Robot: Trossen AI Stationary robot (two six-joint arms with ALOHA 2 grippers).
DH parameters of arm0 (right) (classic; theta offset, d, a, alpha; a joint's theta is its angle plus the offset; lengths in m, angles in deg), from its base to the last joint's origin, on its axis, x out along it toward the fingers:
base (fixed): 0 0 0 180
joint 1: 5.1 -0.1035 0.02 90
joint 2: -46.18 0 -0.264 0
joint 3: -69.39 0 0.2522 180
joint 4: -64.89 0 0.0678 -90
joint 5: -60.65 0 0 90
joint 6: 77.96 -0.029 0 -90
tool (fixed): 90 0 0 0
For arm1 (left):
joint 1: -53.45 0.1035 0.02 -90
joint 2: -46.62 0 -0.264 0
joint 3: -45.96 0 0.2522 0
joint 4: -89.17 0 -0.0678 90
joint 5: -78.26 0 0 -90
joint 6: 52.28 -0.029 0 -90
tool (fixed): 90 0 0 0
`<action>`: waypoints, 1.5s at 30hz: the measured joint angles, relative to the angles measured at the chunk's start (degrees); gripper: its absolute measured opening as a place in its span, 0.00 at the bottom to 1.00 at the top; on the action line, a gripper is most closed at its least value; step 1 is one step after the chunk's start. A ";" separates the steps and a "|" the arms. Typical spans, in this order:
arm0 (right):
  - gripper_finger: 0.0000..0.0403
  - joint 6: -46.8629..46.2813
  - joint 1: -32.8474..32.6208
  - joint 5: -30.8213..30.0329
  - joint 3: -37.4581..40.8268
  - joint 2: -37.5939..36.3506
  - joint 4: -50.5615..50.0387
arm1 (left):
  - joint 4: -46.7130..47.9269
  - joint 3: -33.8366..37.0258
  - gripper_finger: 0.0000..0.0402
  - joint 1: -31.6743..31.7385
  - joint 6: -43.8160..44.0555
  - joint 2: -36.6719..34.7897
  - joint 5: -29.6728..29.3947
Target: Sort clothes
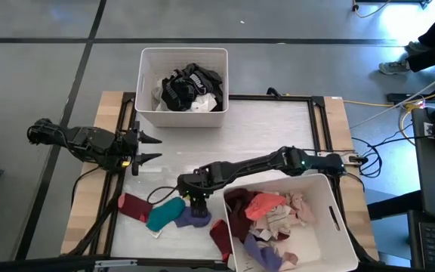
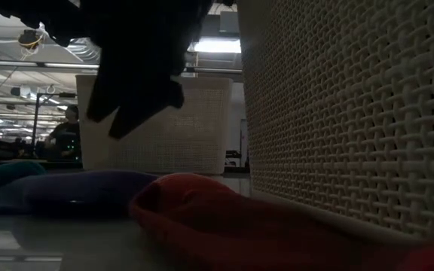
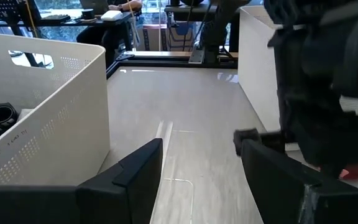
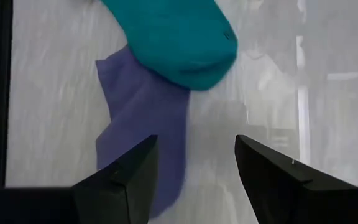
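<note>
Far bin (image 1: 148, 83): black and white garments (image 1: 189, 88). Near bin (image 1: 337, 227): maroon, pink, beige, purple pieces (image 1: 266, 217). On the white table (image 1: 263, 128) beside the near bin: maroon sock (image 1: 134, 205), teal sock (image 1: 165, 214), purple sock (image 1: 192, 217). Right gripper (image 1: 195, 202) hangs over the purple sock, fingers apart, empty. Left gripper (image 1: 148, 149) waits near the far bin, fingers apart. A person sits at a desk beyond the table.

The high view looks straight down on the whole table (image 1: 263, 128). The low view sits at tabletop level, close beside the near bin (image 2: 353, 113), facing the far bin (image 2: 157, 124). Each wrist view looks past its own fingers; both overhead and right wrist share the teal sock (image 4: 173, 37).
</note>
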 joint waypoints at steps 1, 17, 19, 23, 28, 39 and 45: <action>0.53 -0.01 -0.15 0.19 0.00 0.52 0.82 | 0.00 0.00 0.52 -0.01 0.00 0.00 -0.01; 0.52 -0.64 -1.56 -2.81 -0.24 6.78 6.58 | 0.00 0.00 0.52 0.01 0.00 0.00 -0.01; 0.49 -0.32 -1.57 -3.35 -0.24 7.18 6.90 | 0.00 0.00 0.52 0.00 0.00 0.00 -0.01; 0.38 -0.04 -1.62 -3.65 -0.22 7.32 6.70 | 0.00 0.00 0.52 -0.01 0.00 0.00 -0.01; 0.26 1.52 -1.57 -2.17 -0.22 7.56 6.71 | 0.00 0.00 0.52 0.01 0.02 0.00 -0.01; 0.25 -0.25 -1.71 -1.75 -1.44 7.38 6.29 | 0.03 0.00 0.52 -0.01 0.00 -0.02 -0.02; 0.42 -0.03 -1.80 -3.20 -1.51 7.39 5.04 | 0.02 0.00 0.52 0.01 0.00 -0.04 -0.01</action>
